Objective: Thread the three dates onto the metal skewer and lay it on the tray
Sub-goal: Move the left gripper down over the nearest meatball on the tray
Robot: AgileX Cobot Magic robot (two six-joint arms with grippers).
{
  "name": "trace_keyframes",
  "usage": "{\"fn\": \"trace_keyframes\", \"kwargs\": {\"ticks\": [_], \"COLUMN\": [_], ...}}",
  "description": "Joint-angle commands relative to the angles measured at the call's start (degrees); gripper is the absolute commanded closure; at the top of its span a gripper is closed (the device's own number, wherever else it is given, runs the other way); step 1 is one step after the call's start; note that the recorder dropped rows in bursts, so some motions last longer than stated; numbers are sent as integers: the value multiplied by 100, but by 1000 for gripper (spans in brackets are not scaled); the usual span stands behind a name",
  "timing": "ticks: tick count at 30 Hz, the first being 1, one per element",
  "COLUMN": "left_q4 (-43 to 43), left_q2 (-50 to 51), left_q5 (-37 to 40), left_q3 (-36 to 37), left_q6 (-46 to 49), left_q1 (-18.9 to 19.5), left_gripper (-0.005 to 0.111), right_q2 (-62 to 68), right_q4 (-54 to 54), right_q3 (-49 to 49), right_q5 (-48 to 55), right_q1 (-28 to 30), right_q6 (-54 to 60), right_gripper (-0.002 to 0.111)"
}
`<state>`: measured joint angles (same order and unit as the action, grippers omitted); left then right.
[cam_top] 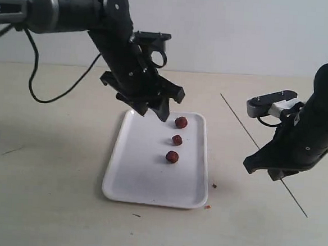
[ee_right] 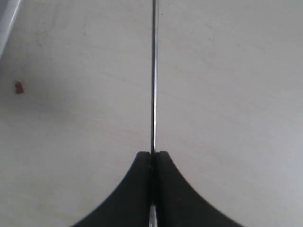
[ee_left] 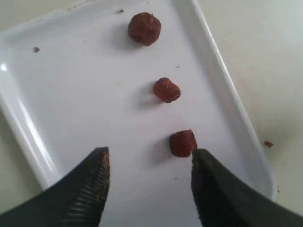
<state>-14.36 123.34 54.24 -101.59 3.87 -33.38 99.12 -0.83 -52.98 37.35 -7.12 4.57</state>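
Looking at the left tool, you have it hanging spread over the far end of the tray, holding nothing. That width, I judge, suits a drop around one fruit. In its wrist view the nearest date lies just off one fingertip rather than centred in the gap, and you cannot tell whether the two touch. The dates lie loose in a row down the tray's right half, each apart from the next, none threaded yet.

Your right tool is pressed together on the skewer, pinching it nearer one end. The long free part slants away toward the back of the bench, and a shorter tail pokes out toward the front. Gripping there leaves you plenty of bare rod to push fruit onto, which seems to be the reason. The rod sits right of the tray and clear of it; whether it rests on the bench or hangs above it, the pictures do not settle.

The bench is pale beige and matt, the tray glossy white with a low rim. Reddish crumbs lie beside the tray's near right corner. A black cable loops from the left arm, and a plain pale wall closes the back.
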Motion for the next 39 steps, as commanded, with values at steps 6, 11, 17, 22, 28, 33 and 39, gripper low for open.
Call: {"fn": "trace_keyframes", "kwargs": {"ticks": [6, 11, 17, 22, 28, 33, 39], "left_q4": [588, 1069, 1436, 1436, 1436, 1468, 1468], "left_q2": [791, 981, 1098, 1135, 1295, 1425, 1434], "left_q5": [116, 334, 387, 400, 413, 392, 399], "left_q3": [-711, -922, -922, -922, -922, -922, -922], "left_q6": [-532, -1173, -1936, -2085, -2267, -2350, -2591], "left_q1": [-436, -747, -1005, -1054, -1054, -1054, -1054], "left_gripper": [53, 53, 53, 53, 53, 53, 53], "right_q2": [-102, -102, -102, -102, -102, -102, -102], "right_q4": [-60, -60, -60, -60, -60, -60, -60], "right_q3": [-4, -4, -4, -4, -4, -4, -4], "right_q5": [-209, -346, -346, -346, -346, -346, -346], "right_q1": [320, 323, 323, 323, 323, 323, 323], "right_q6": [33, 33, 33, 33, 43, 43, 43], "right_gripper": [108, 108, 108, 108, 108, 108, 108]}}
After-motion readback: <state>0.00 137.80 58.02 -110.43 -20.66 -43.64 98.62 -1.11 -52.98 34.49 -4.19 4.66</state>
